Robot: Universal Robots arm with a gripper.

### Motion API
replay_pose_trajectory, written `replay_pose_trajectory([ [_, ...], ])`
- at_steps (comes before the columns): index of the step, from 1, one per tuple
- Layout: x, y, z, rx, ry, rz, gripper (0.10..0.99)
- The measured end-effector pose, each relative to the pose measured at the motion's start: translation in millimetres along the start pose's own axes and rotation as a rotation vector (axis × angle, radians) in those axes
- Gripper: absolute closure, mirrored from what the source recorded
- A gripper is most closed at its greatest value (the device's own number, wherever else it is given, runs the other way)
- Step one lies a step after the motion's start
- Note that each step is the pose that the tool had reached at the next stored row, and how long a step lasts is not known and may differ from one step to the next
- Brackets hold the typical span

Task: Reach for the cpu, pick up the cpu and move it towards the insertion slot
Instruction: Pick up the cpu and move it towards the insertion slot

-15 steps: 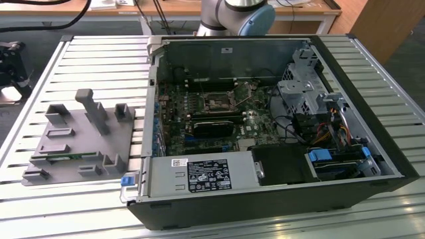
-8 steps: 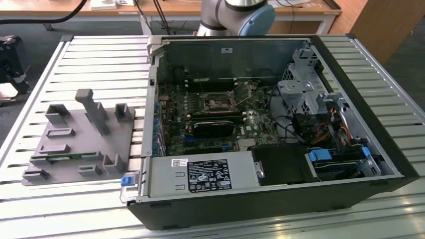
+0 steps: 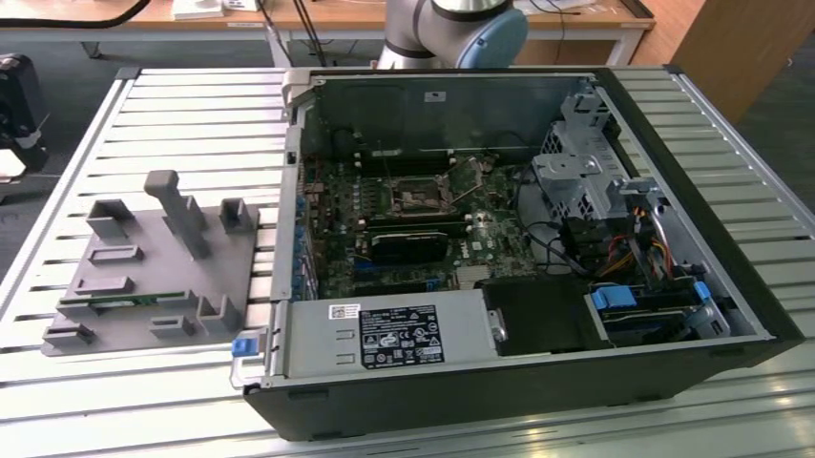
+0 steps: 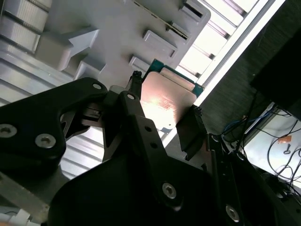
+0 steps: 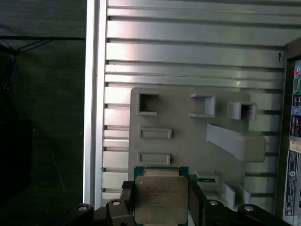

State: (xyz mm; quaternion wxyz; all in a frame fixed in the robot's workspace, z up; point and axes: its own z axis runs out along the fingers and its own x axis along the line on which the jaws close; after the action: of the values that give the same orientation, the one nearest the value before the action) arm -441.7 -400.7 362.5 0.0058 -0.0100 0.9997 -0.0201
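The cpu is a flat square chip with a silvery top and a green rim. My gripper is shut on it, one black finger against each of two opposite edges. In the second wrist view the cpu sits the same way in the gripper. It hangs over the near edge of a grey fixture block, well above it. The insertion slot, a dark square socket with a metal frame and thin lever, lies on the motherboard inside the open computer case.
The grey fixture block with upright posts lies on the slatted metal table, at the exterior view's left of the case. A thin green memory stick rests in it. The arm's base stands behind the case. Cables and drive cages fill the case's right side.
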Motion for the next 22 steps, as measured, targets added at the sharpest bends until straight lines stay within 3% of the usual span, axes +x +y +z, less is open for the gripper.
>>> replay_pose_trajectory([
  [16,-0.2,-0.5,-22.7,0.008,0.0002,0.000,0.541],
  [22,-0.5,-0.7,-37.4,0.012,0.0003,0.000,0.541],
])
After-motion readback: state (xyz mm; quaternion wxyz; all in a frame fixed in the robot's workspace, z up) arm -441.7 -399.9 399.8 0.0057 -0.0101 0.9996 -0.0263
